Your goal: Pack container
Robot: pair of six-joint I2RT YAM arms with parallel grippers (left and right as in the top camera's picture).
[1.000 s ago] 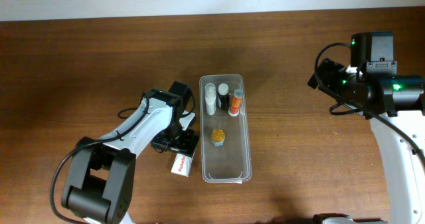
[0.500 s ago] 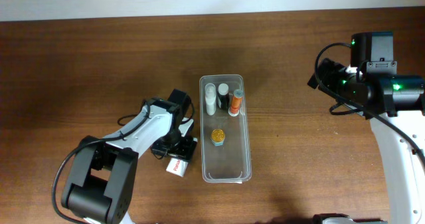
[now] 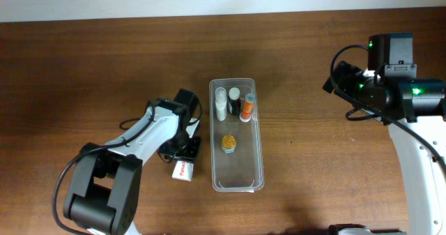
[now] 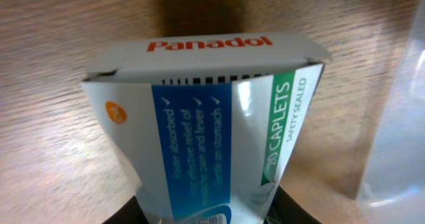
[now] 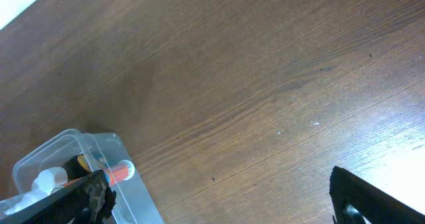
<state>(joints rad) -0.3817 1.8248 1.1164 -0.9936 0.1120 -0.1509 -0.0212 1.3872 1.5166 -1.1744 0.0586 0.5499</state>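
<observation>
The container [image 3: 237, 171], a long clear plastic tub, lies in the middle of the table. Inside it are a white bottle [image 3: 221, 103], a dark bottle [image 3: 234, 100], an orange tube [image 3: 247, 107] and a small gold round jar [image 3: 228, 143]. Just left of the tub, my left gripper [image 3: 183, 151] is shut on a white and blue Panadol box [image 3: 182, 171]. The left wrist view is filled by the box [image 4: 212, 124], with dark fingers [image 4: 292, 207] just showing below it. My right gripper [image 5: 222, 204] hangs open over bare wood at the far right.
The tub's clear wall [image 4: 398, 131] stands close to the right of the held box. The right arm [image 3: 390, 81] sits well away from the tub, whose far corner [image 5: 66, 154] shows in its wrist view. Brown wooden table all around.
My left gripper has closed on the Panadol box and shifted it slightly left, away from the tub. The right arm has not moved.
</observation>
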